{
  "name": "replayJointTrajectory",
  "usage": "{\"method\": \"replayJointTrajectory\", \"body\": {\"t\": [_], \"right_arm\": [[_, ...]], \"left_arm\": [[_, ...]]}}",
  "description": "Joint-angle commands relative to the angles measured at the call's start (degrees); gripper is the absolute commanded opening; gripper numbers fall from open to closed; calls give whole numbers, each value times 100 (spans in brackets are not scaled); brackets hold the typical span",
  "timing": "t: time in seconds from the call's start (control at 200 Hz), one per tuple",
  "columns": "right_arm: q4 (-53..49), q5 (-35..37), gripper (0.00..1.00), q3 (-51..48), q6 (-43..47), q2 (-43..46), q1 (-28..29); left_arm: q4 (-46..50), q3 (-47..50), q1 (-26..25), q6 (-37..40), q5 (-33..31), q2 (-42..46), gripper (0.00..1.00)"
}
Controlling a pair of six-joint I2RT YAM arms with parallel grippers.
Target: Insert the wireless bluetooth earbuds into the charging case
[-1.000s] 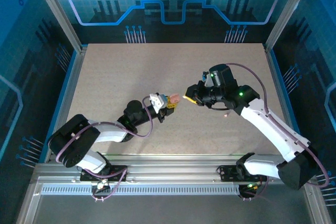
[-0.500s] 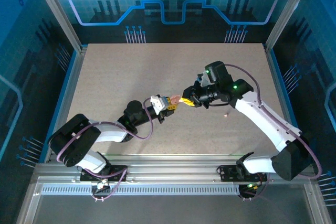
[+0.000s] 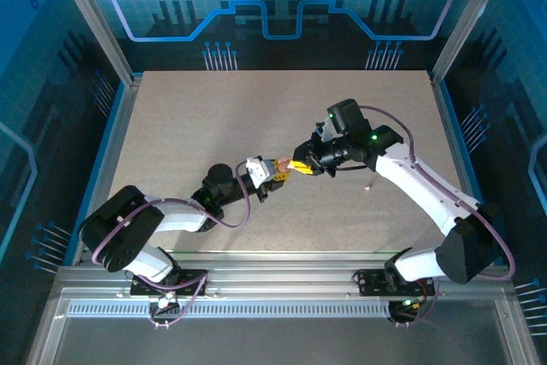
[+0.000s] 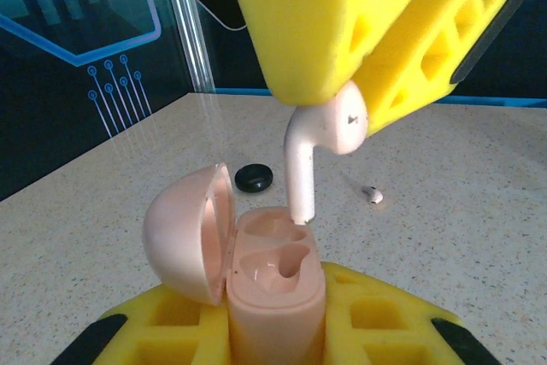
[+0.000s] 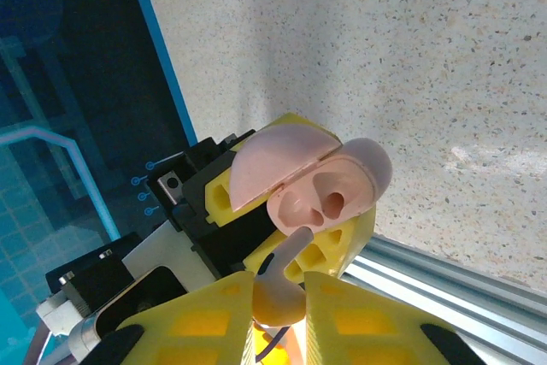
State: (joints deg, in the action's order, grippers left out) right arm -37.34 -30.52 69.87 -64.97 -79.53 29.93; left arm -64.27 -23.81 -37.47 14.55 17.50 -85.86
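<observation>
1. I am clamping the charging case (image 4: 275, 284) upright in my left gripper (image 4: 275, 338), above the table (image 4: 479, 237); its lid (image 4: 184, 232) is hanging open sideways and its two sockets are facing up
2. I am pinching one earbud (image 4: 318, 138) in my right gripper (image 5: 278, 295), its stem pointing straight down at one socket
3. I am counting one case and two earbuds; the second earbud (image 4: 372, 195) is lying on the table beyond
4. The case's base is hiding between my fingers, and I am failing to make out the small dark round thing (image 4: 254, 178) behind it
</observation>
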Motion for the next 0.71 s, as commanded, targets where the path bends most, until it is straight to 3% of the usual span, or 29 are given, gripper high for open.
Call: {"method": "replayJointTrajectory", "body": {"t": [0.0,0.7], "right_arm": [[-36,-153,18,177,-15,-63,13],[-1,-223,18,34,-110,-146,34]], "left_arm": [[-52,55,-58,171,122,130,19],[-91,14,-57,174,38,263,19]]}}
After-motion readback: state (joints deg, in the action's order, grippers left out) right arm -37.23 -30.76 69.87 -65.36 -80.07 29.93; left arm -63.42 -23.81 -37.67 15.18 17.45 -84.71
